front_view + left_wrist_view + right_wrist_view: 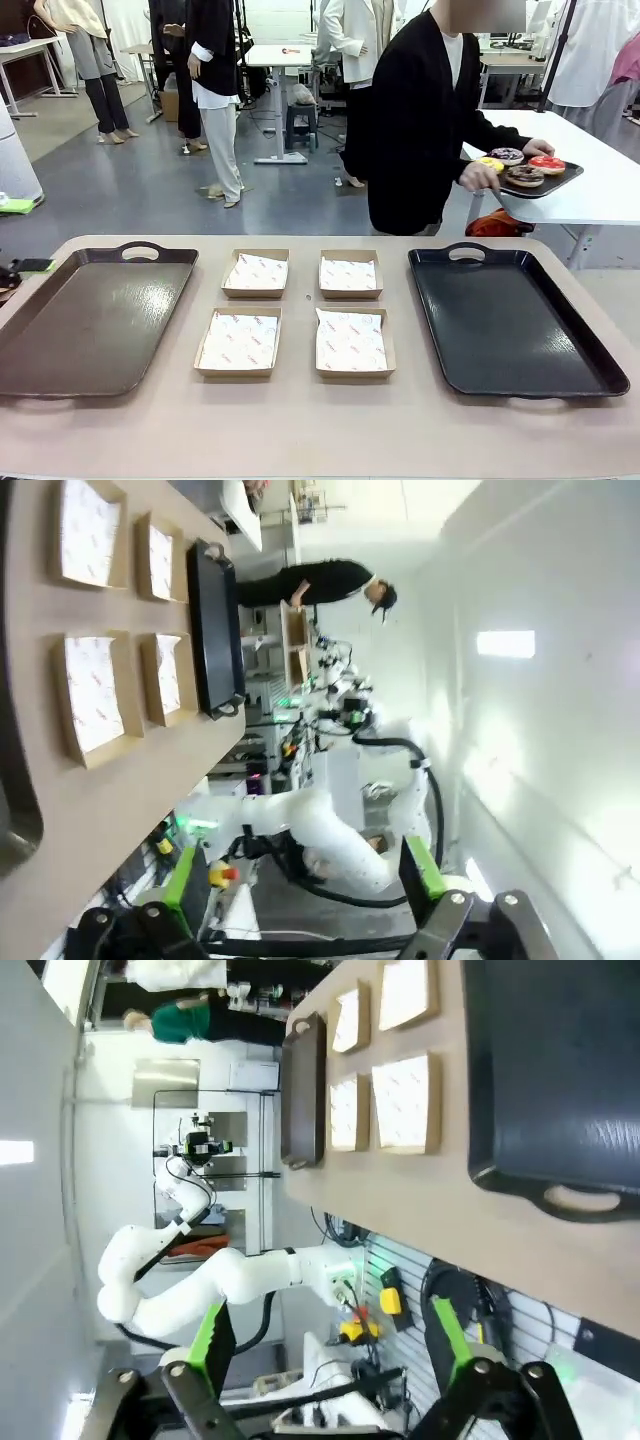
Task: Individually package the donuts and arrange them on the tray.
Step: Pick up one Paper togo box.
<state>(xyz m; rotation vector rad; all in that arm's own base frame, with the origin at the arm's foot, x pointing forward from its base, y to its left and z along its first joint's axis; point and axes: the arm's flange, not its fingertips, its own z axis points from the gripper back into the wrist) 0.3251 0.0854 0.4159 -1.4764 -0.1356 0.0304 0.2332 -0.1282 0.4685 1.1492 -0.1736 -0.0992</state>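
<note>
Donuts (522, 166) on a small tray (552, 188) held by a person (420, 120) beyond the table's (300, 430) far edge, four boxes (238, 342) at its middle, left hand (300, 880) and right hand (330, 1345) spread wide.

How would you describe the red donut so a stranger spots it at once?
Beyond the table, the person in black holds a small dark tray of four donuts. The red donut sits at its right end; the others are yellow, purple-sprinkled and brown.

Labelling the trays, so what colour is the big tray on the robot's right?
Glossy black tray; the front view shows it best.
</note>
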